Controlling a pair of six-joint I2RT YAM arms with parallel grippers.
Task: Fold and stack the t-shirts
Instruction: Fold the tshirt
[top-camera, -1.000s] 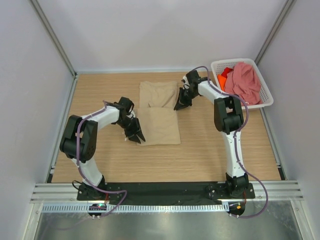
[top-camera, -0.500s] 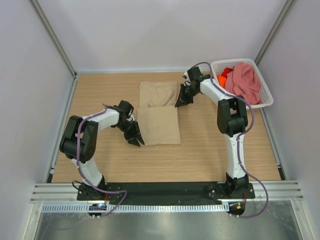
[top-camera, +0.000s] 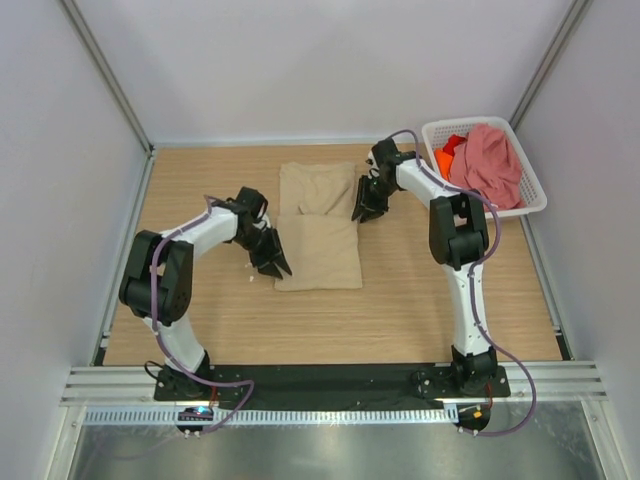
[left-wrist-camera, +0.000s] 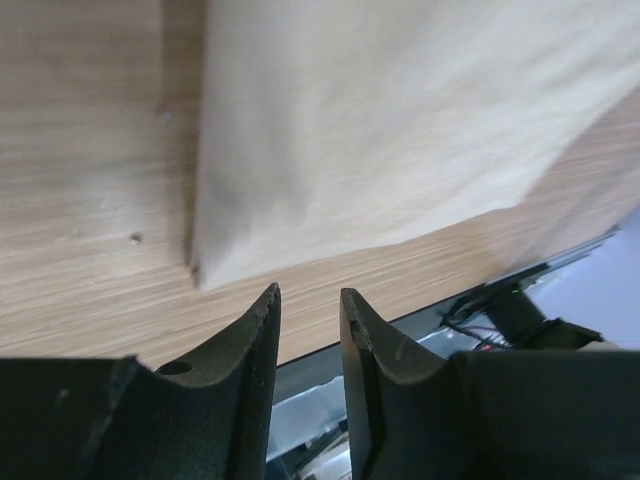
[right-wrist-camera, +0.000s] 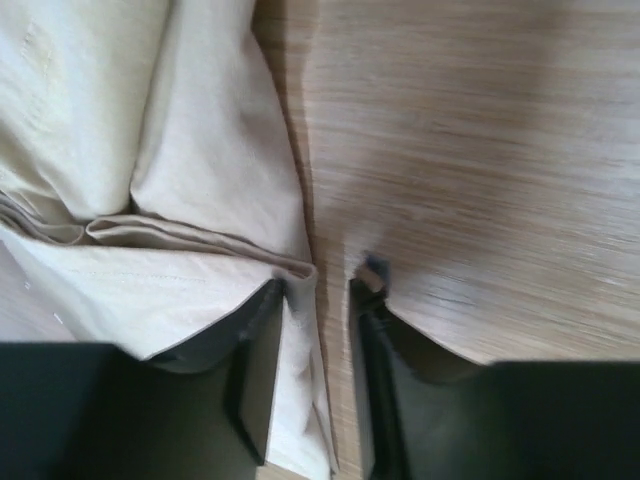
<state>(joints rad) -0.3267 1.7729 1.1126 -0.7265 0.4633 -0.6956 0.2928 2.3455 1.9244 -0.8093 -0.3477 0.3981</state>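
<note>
The beige-tan t-shirt (top-camera: 318, 225) lies partly folded on the middle of the table, its near half doubled over. My left gripper (top-camera: 272, 258) sits at the shirt's near left edge. In the left wrist view (left-wrist-camera: 308, 298) its jaws stand slightly apart and empty, and the shirt's corner (left-wrist-camera: 205, 265) is just beyond the tips. My right gripper (top-camera: 365, 205) is at the shirt's right edge. In the right wrist view (right-wrist-camera: 318, 290) it is open, with the shirt's folded edge (right-wrist-camera: 300, 265) lying between the jaws against the left finger. The dusty pink shirt (top-camera: 487, 165) and the orange shirt (top-camera: 444, 158) lie bunched in the basket.
The white lattice basket (top-camera: 532, 195) stands at the far right corner of the wooden table (top-camera: 430, 290). Grey walls close in the left, far and right sides. A black rail runs along the near edge.
My left gripper dipped toward the near edge, then came back up against the shirt's left edge. My right gripper shifted only slightly at the right edge. The shirt has hardly moved.
</note>
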